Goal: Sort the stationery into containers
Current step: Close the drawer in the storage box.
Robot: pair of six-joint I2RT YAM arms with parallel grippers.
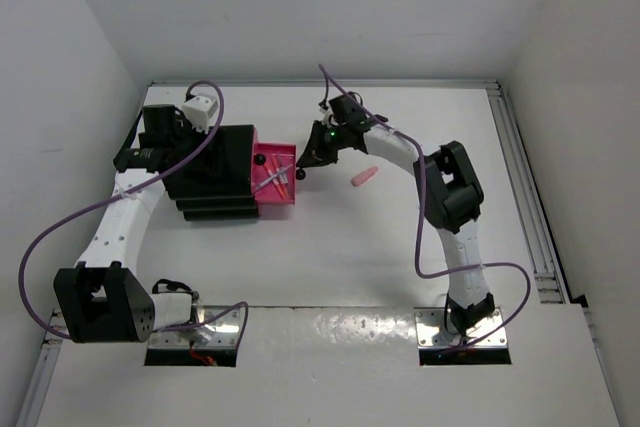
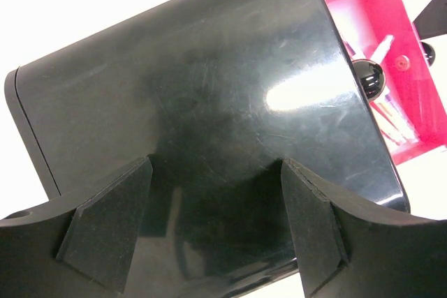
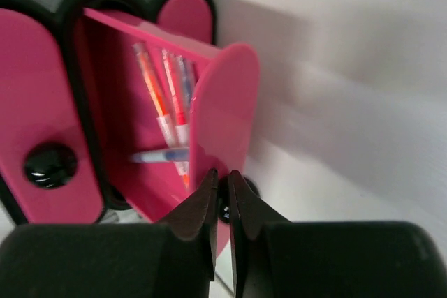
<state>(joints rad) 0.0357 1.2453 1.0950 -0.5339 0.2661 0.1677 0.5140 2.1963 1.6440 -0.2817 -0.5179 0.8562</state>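
While outside the drawer [image 1: 272, 197], pink stub [image 1: 364, 177] diagonal.

Illumination is bright, even and diffuse, from above. In the overhead view the white table [image 1: 400, 237] approaches overexposure, cast shadows are faint, and the near base plate [image 1: 330, 332] shows mottled glare. The glossy black drawer unit [image 2: 209, 102] carries a broad white highlight (right of centre, left wrist view). In the right wrist view the pens [image 3: 152, 92] are soft, and the right-hand background is smeared by blur.
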